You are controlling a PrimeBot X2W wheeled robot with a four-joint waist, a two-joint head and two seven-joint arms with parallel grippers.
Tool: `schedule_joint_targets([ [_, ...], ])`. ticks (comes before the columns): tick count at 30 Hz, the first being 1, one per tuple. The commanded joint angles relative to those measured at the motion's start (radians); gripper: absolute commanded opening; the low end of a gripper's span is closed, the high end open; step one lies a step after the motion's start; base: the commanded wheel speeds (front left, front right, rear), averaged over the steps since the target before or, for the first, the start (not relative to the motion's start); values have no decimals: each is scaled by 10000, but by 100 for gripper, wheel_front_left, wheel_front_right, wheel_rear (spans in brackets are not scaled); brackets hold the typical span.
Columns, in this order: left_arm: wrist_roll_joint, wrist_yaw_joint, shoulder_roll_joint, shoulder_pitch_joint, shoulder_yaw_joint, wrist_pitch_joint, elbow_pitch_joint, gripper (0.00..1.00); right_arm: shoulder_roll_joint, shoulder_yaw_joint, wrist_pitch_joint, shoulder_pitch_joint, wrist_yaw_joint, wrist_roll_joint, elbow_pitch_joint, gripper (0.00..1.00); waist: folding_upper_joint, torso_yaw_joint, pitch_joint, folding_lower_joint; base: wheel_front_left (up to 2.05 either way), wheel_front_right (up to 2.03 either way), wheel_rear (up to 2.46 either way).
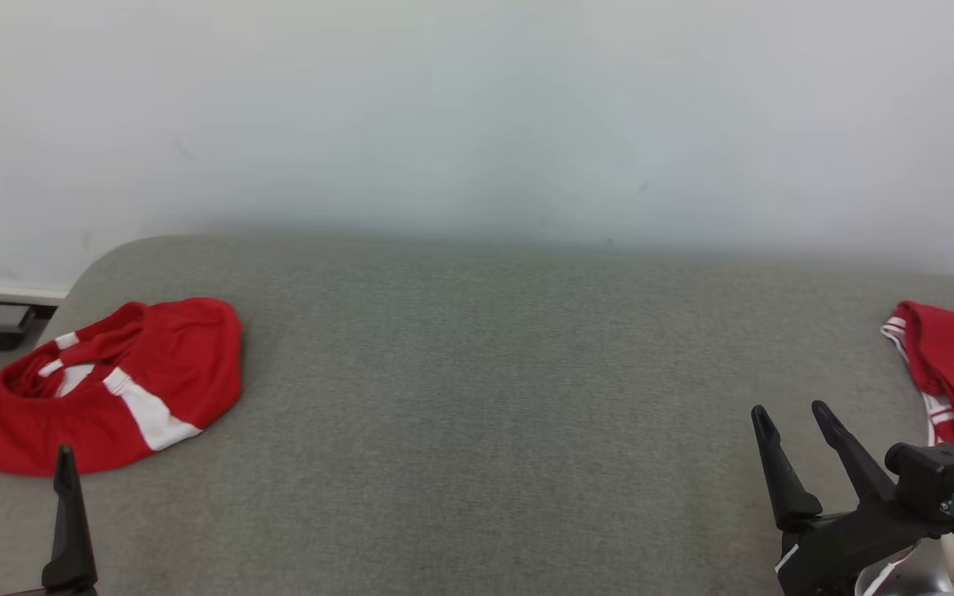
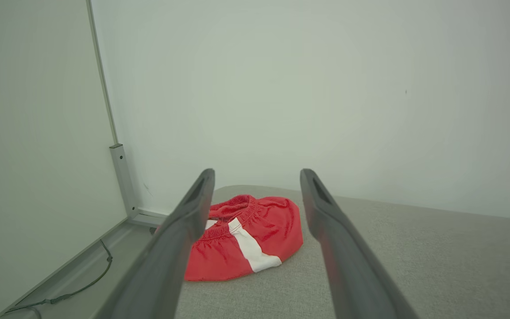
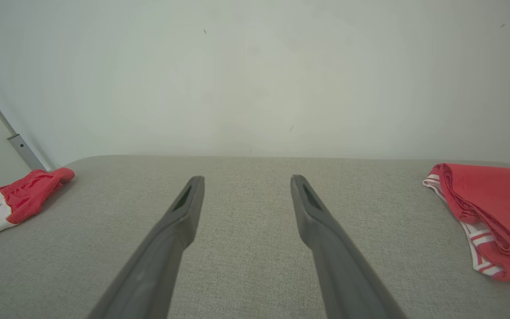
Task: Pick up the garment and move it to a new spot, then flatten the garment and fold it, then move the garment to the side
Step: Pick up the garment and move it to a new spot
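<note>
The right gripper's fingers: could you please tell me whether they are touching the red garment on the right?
Apart. The right wrist view shows bare grey surface between the fingers and the red garment.

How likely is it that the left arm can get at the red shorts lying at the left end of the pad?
Probably yes. The left tool is open and points at the red shorts, which lie close ahead of it on the gray pad. Nothing lies between them.
</note>
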Motion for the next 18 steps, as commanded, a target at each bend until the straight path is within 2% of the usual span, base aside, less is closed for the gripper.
schedule_joint_targets([
  [1, -66, 39, 87, 54, 50, -6, -32, 100, -62, -10, -30, 65, -22, 41, 3, 100, 0, 341, -45, 0, 0, 0, 0],
  [18, -154, 136, 338, 291, 84, 186, -186, 100, -92, 182, -57, 101, -22, 140, 172, 100, 0, 2114, -104, 0, 0, 0, 0],
])
